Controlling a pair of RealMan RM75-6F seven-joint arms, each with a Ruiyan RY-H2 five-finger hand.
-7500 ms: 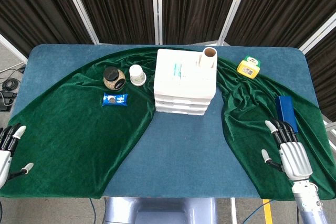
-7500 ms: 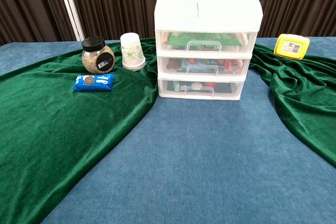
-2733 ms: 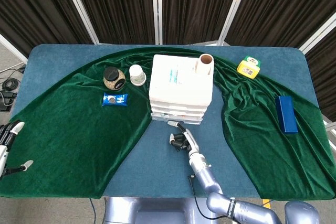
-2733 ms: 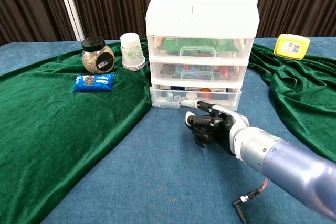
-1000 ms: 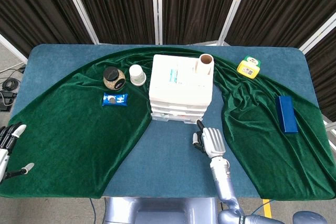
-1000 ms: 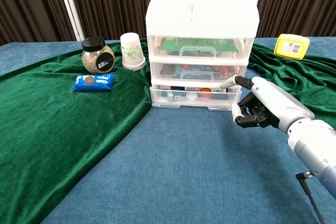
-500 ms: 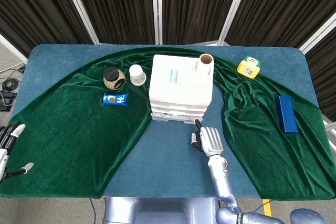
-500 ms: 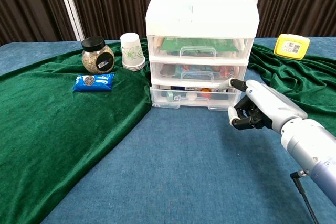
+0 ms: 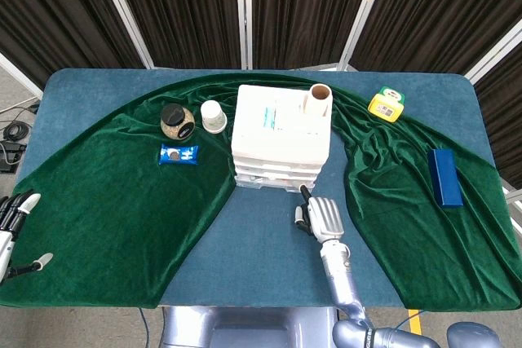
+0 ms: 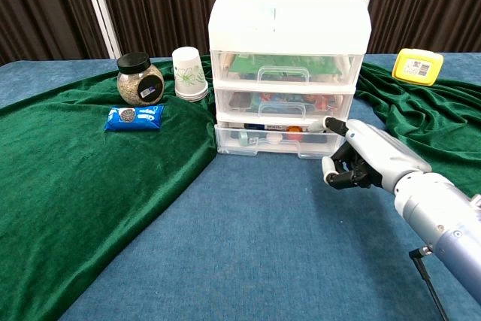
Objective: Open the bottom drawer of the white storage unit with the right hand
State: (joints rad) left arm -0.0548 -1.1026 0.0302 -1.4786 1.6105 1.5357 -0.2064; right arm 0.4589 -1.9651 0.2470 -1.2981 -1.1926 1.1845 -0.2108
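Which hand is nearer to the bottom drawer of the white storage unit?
Right. The right hand sits just in front of the bottom drawer, at its right end. The left hand is far off, at the table's left edge.

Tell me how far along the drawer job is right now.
Done so far: the bottom drawer of the white unit sticks out slightly past the two above. In hand: taking hold of the drawer's front edge; the right hand hangs by its right corner, fingers curled. Left: pulling the drawer further.
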